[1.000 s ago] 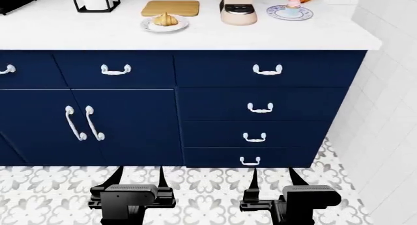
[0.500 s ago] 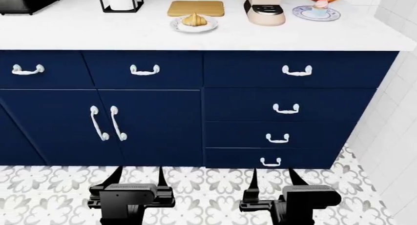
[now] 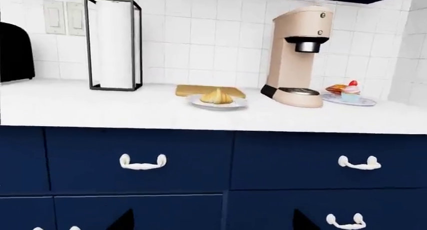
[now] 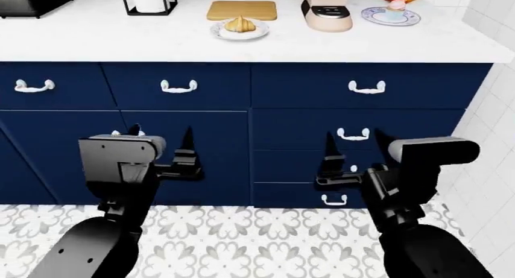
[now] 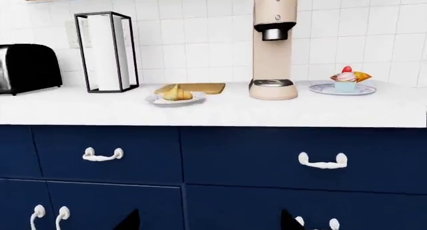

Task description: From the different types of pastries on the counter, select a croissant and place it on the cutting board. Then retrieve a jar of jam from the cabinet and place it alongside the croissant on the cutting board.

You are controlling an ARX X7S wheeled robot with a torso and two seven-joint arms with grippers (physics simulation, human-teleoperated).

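The white marble-look worktop (image 4: 96, 40) tops navy-blue fronts with white handles. The small golden-brown ridged croissant (image 4: 239, 25) rests on a white plate (image 4: 221, 32), just in front of the light-brown rectangular wooden cutting board (image 4: 241, 9). A pink-frosted cupcake (image 5: 345, 81) shares a second plate (image 5: 321, 90) beside a beige coffee machine (image 4: 326, 9). Left claw (image 4: 160, 140) and right claw (image 4: 354, 146) are raised before the drawers, both released and empty.
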